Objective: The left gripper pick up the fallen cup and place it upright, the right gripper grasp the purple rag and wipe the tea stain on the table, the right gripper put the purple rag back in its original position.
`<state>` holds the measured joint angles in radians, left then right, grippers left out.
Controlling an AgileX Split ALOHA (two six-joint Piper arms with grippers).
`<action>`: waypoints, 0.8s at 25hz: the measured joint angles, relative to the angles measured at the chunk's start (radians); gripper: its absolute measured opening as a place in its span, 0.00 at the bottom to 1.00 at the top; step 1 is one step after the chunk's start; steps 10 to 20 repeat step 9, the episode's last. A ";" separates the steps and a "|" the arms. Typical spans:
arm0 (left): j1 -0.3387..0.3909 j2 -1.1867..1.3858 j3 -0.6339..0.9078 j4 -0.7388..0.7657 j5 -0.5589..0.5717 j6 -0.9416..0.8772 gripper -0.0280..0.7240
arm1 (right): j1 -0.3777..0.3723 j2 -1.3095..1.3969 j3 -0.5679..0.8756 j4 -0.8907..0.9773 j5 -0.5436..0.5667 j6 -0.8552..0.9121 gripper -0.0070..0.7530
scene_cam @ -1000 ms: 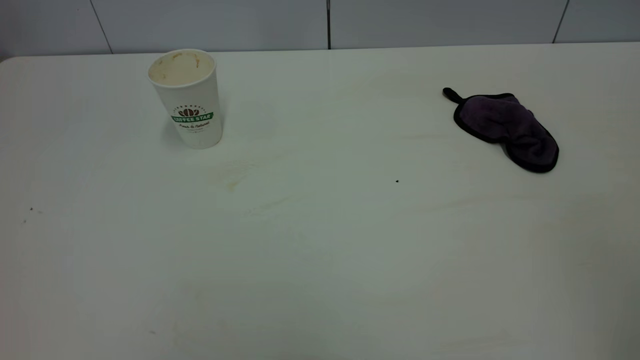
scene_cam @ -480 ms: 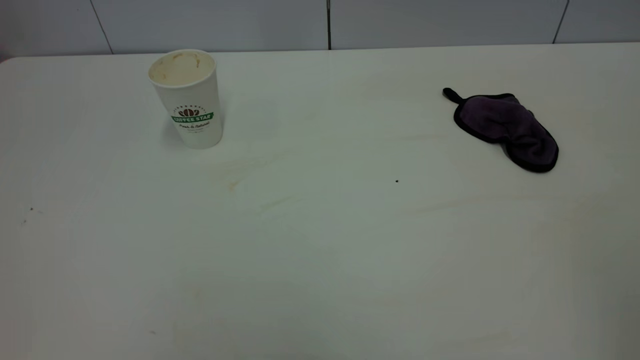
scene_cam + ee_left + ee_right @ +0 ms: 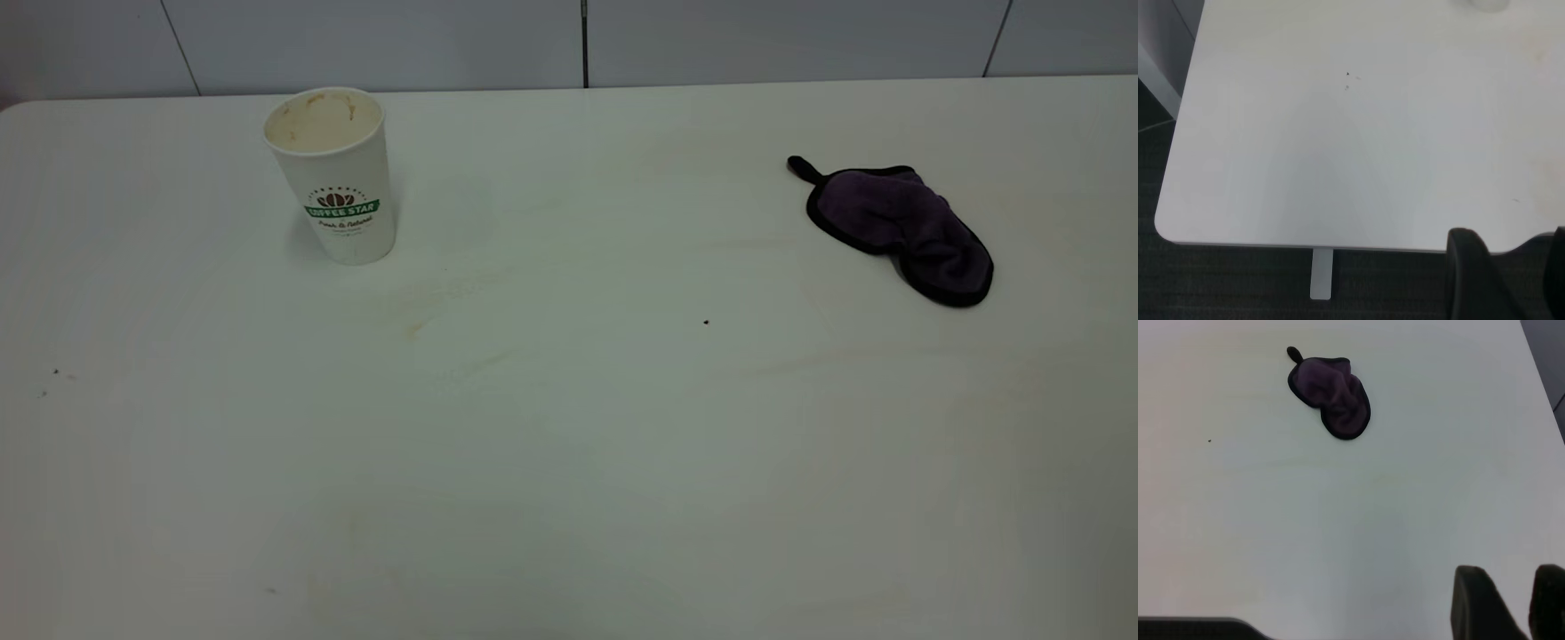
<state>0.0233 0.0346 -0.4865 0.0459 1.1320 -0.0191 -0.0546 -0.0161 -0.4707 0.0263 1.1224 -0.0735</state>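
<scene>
The white paper cup (image 3: 336, 178) with the green "COFFEE STAR" band stands upright at the back left of the table (image 3: 569, 498); its inside is brown-stained. Faint tan smears of the tea stain (image 3: 413, 313) lie just in front of it and to its right. The purple rag (image 3: 902, 229), edged in black, lies crumpled at the back right, also seen as the rag (image 3: 1331, 397) in the right wrist view. Neither arm appears in the exterior view. My left gripper (image 3: 1511, 240) hovers open and empty at the table's near corner. My right gripper (image 3: 1510, 577) is open and empty, well short of the rag.
A grey panelled wall (image 3: 569, 40) runs behind the table. Tiny dark specks (image 3: 706, 322) dot the surface. In the left wrist view the table's rounded corner (image 3: 1165, 227) and a leg (image 3: 1321, 273) stand over dark floor.
</scene>
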 joint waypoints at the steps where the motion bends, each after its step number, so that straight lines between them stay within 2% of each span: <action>1: 0.000 0.000 0.000 0.000 0.000 0.000 0.45 | 0.000 0.000 0.000 0.000 0.000 0.000 0.31; 20: 0.000 0.000 0.000 0.000 0.000 0.000 0.45 | 0.000 0.000 0.000 0.000 0.000 0.000 0.32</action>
